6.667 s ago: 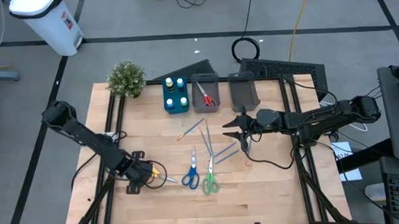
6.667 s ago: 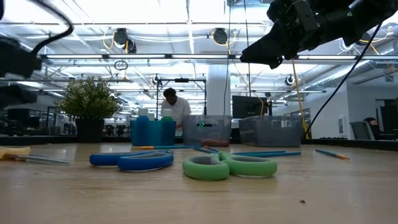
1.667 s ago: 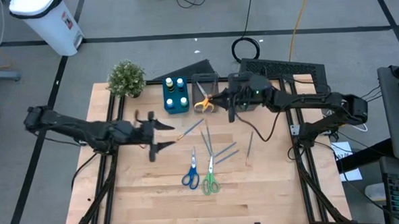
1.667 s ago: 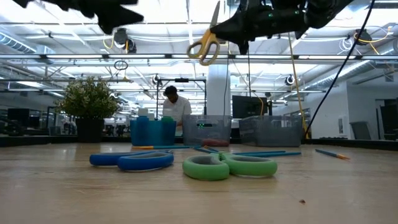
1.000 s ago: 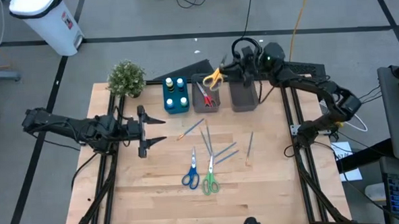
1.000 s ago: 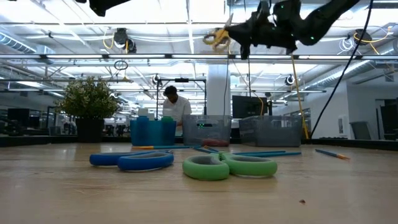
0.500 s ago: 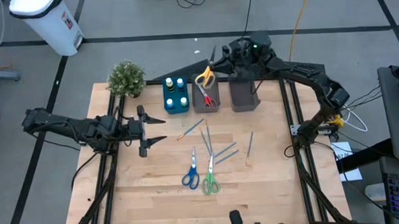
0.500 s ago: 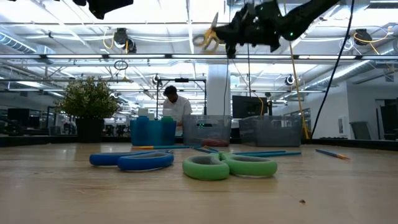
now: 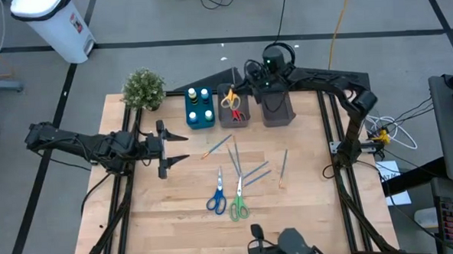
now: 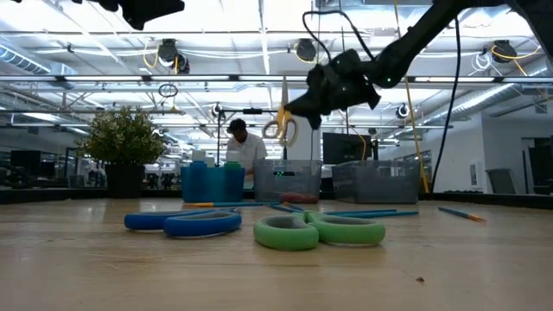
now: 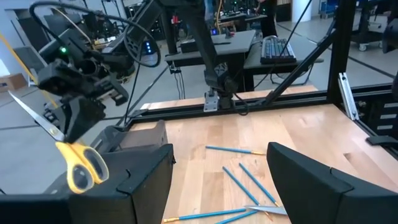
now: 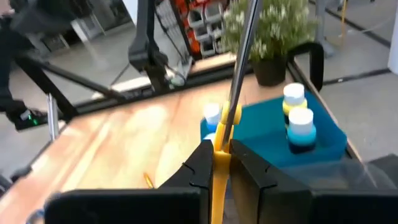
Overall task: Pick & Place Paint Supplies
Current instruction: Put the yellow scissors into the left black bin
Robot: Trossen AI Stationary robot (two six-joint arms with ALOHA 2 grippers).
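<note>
My right gripper (image 9: 240, 90) is shut on yellow-handled scissors (image 10: 281, 117) and holds them in the air above the grey bin (image 9: 234, 119), where red scissors (image 9: 237, 113) lie. The blue bin (image 9: 200, 117) next to it holds bottles (image 9: 205, 94). Blue scissors (image 9: 216, 198), green scissors (image 9: 238, 205) and several thin brushes (image 9: 254, 172) lie flat on the wooden table. My left gripper (image 9: 174, 147) hovers open and empty over the table's left part, pointing level toward the brushes. My right gripper pinches the scissors' flat sides between its two fingers (image 12: 202, 167), on the yellow part just below the blades (image 12: 219, 158). The fingers come nearly level from the table's far right. The scissors stand upright, blades up (image 10: 284, 91), handles (image 10: 276, 130) hanging clear of the bin.
A second grey bin (image 9: 277, 109) stands right of the first. A potted plant (image 9: 143, 88) sits at the far left corner. One brush (image 9: 283, 164) lies apart toward the right. Black frame rails (image 9: 328, 130) border the table's sides. A person (image 10: 238, 142) stands far behind.
My right gripper has gone toward the table's far side, from over the table's middle right to over the grey bin, and now holds the yellow scissors. The scissors have turned upright, handles now hanging down.
</note>
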